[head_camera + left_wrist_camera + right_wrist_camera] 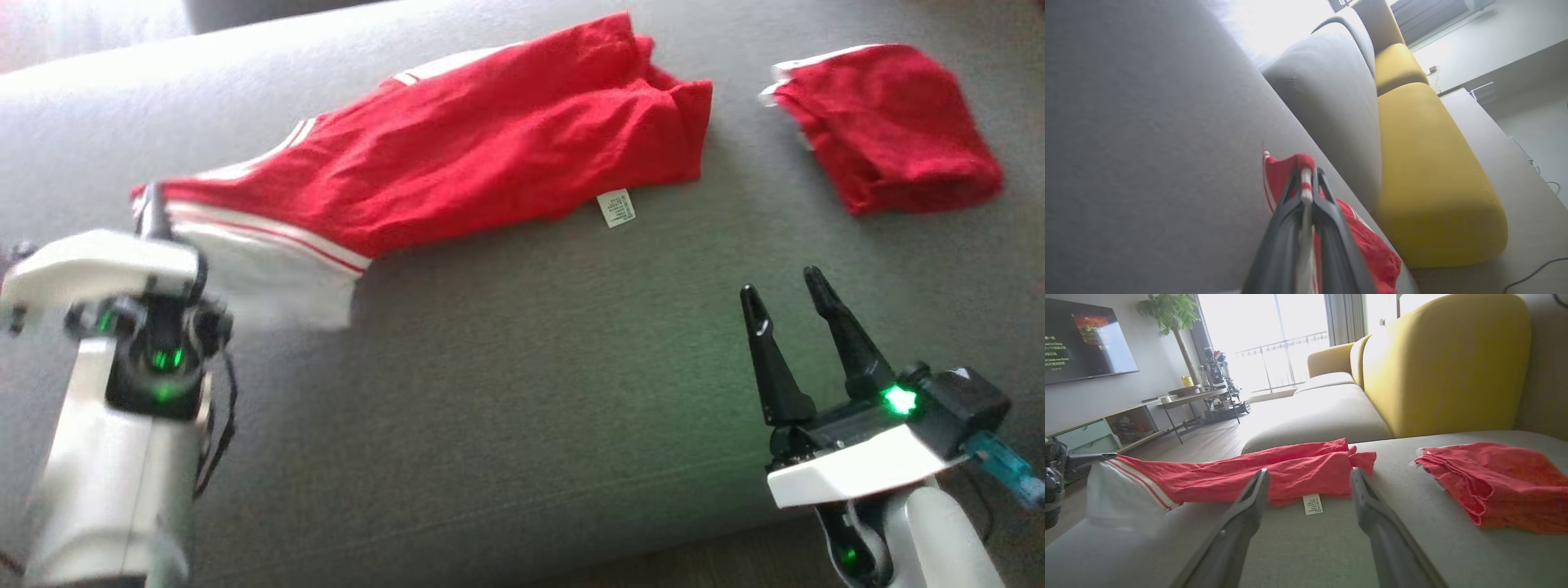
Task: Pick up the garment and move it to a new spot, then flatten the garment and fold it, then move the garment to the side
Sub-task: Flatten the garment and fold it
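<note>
Head view: your left pincer (152, 204) is at the lower left, clamped on the white-banded end of the red garment (490, 155). The garment stretches up and right across the grey sofa seat (531, 367), with its care label (616, 207) at the lower edge. Your right pincer (784, 287) is at the lower right, fingers apart and holding nothing. A second red garment (890, 122) lies bunched well apart at the upper right.

Left wrist view: the fingers press together on a red-and-white striped edge, with a yellow cushion (1425, 171) beyond.

Right wrist view: the spread fingers frame the care label.
</note>
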Tool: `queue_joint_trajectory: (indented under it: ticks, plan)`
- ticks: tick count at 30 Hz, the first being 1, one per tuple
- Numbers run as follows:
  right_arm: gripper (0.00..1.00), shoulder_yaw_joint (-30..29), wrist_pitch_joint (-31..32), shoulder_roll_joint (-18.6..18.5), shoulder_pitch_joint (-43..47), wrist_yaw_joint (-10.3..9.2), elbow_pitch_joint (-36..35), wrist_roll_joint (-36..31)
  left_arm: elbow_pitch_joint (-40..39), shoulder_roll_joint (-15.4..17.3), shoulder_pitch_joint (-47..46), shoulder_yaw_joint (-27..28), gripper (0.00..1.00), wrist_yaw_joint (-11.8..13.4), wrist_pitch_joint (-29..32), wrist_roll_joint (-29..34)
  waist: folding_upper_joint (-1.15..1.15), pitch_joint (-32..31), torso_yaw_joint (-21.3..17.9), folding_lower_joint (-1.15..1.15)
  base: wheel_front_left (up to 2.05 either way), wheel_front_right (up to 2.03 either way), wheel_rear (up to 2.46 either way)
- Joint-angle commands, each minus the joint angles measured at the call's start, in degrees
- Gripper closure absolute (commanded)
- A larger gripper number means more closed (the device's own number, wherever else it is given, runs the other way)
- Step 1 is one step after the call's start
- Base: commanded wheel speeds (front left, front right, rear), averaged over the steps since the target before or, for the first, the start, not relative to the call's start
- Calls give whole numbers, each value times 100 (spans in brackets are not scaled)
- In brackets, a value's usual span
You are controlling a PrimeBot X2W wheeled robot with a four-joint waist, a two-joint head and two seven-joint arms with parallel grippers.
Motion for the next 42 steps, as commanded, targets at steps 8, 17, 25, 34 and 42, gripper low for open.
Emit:
queue_joint_trajectory:
  ticks: [8,17,25,34,42]
  plan:
    - [0,271,-13,-7,-346,-2,-92,-372,-567,461,478,224,100,-573,-486,252,0,359,603,0,0,0,0]
    - [0,200,-13,-7,-1085,-2,1084,-734,-237,453,380,4,0,-932,-849,1025,0,525,863,0,0,0,0]
    - [0,-221,-13,-7,-2110,-2,2609,-1098,-1004,7,805,145,0,-977,-904,2684,0,486,1137,0,0,0,0]
    - [0,-857,-11,-7,-3365,-2,4241,-1700,-1666,-623,1572,-99,0,-1161,-905,3653,0,589,1542,0,0,0,0]
    - [64,-1272,-12,-14,-4081,-2,5252,-1928,-1643,-729,1672,-318,0,-1300,-905,3840,0,686,1847,0,0,0,0]
